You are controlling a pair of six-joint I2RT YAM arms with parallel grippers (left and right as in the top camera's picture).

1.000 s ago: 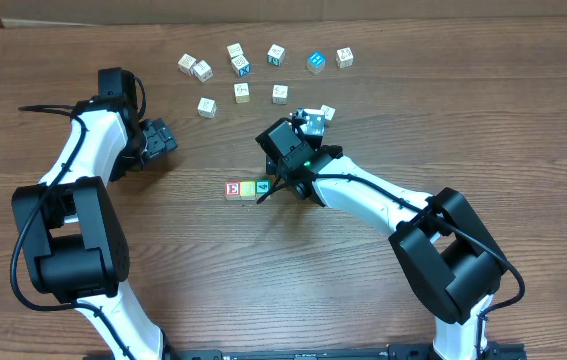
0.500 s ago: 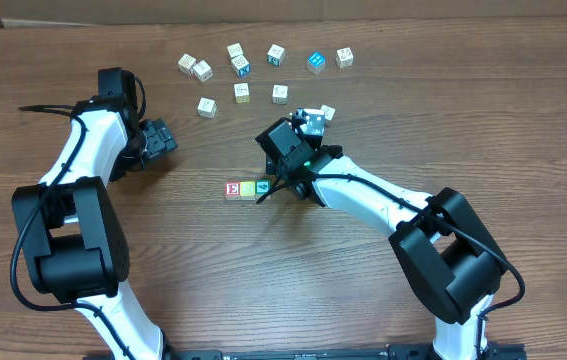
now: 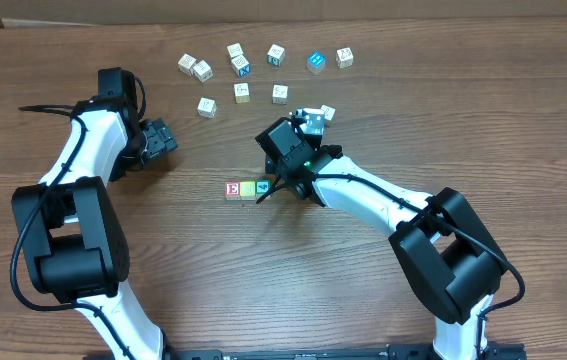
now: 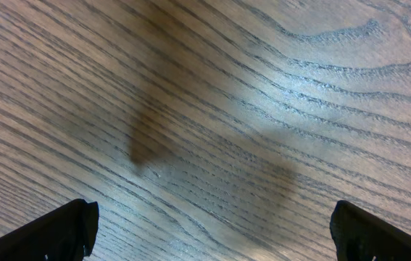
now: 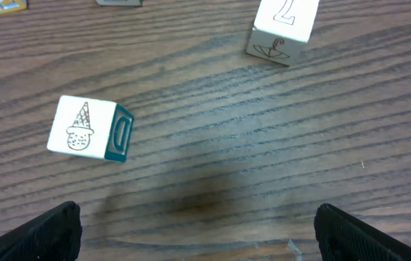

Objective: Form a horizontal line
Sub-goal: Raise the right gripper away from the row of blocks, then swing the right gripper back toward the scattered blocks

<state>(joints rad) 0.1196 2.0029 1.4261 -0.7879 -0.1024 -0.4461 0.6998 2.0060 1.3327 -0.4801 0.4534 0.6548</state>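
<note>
Right gripper [image 5: 198, 233] hangs wide and empty, up-right of the short row of small wooden letter cubes [image 3: 248, 188]. Left gripper [image 4: 212, 232], equally wide, sits well left of that row. Likely best: centre squarely over the white teal-sided wooden cube [image 5: 89, 129] before closing. Two grippers; three row cubes visible; twelve loose cubes [image 3: 276, 54].

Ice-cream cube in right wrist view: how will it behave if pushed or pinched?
The ice-cream cube looks rigid, with crisp straight edges, so it probably won't deform in a pinch. It rests flat on the table, so a push likely slides it rather than rolls it; an off-centre push may twist it.
</note>
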